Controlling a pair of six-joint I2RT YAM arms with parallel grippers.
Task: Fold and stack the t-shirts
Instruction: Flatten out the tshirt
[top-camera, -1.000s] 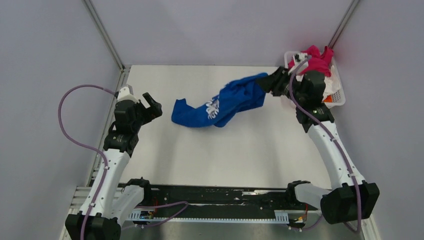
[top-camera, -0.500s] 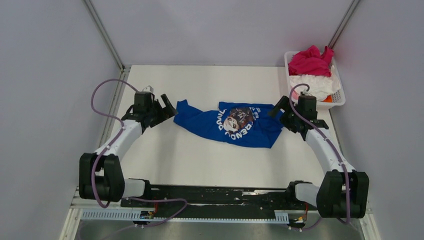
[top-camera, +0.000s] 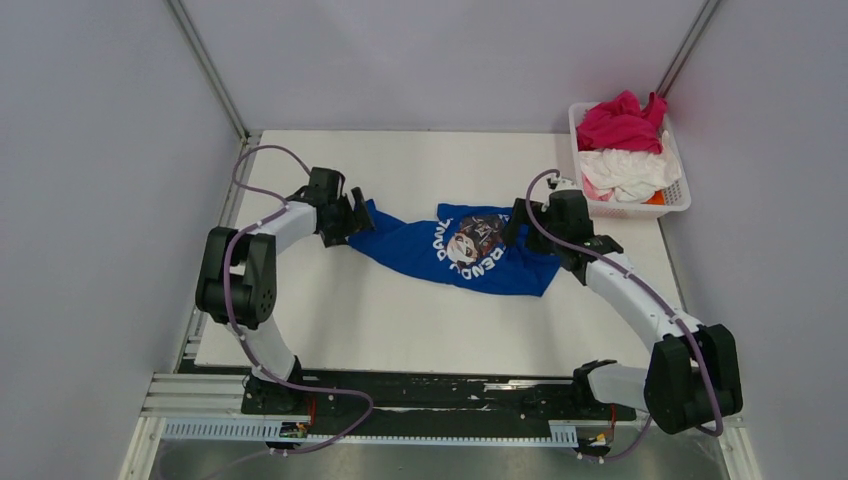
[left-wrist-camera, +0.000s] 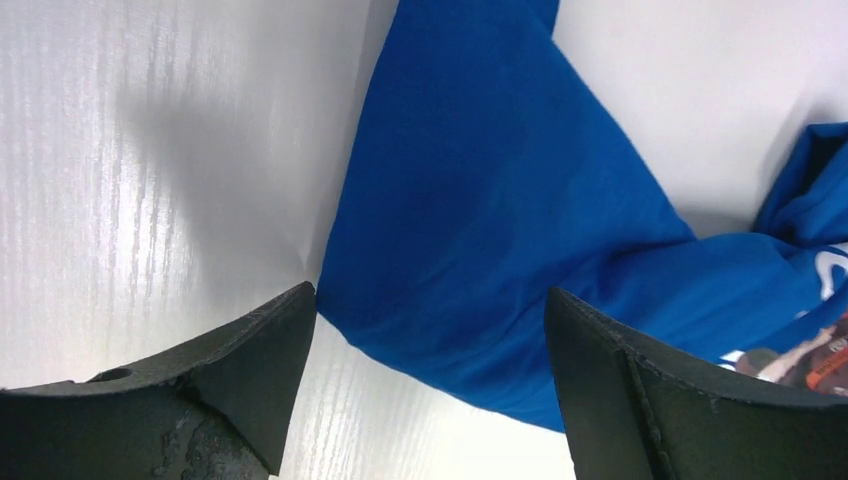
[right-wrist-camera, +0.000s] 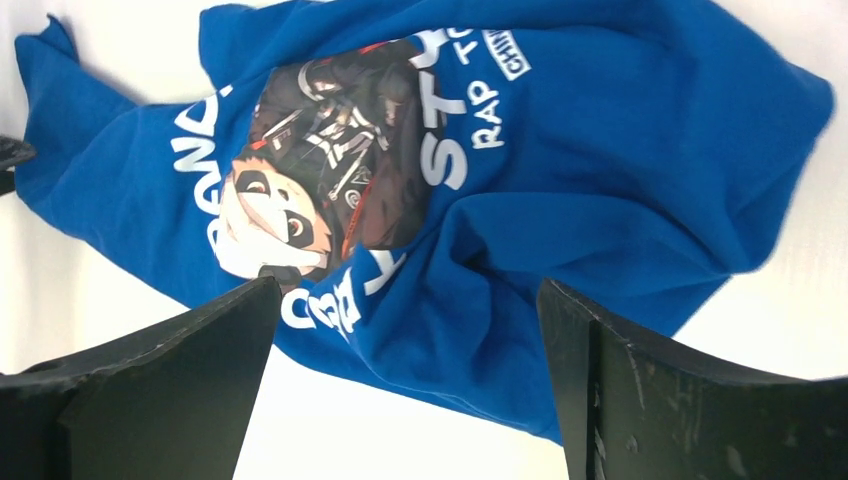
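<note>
White bench (top-camera: 330, 320) carrying crumpled royal blue cotton panda-print t-shirt (top-camera: 420, 250), left fingers (left-wrist-camera: 250, 350) gaping wide astride its sleeve end, right fingers (right-wrist-camera: 180, 350) gaping wide over the print

This is a robotics lab test cell, not a home. Plain pale grey panels (top-camera: 100, 150) wall in a bare white tabletop (top-camera: 400, 320) on three sides, joined by bare metal corner posts (top-camera: 205, 65). A white-and-black left arm (top-camera: 285, 222) and right arm (top-camera: 635, 295) are bolted to a mounting rail (top-camera: 430, 385) at the near edge, with purple cables (top-camera: 265, 148) looping free. The only household things are a blue t-shirt (top-camera: 470, 250) and a small white basket (top-camera: 683, 190) of clothes.
</note>
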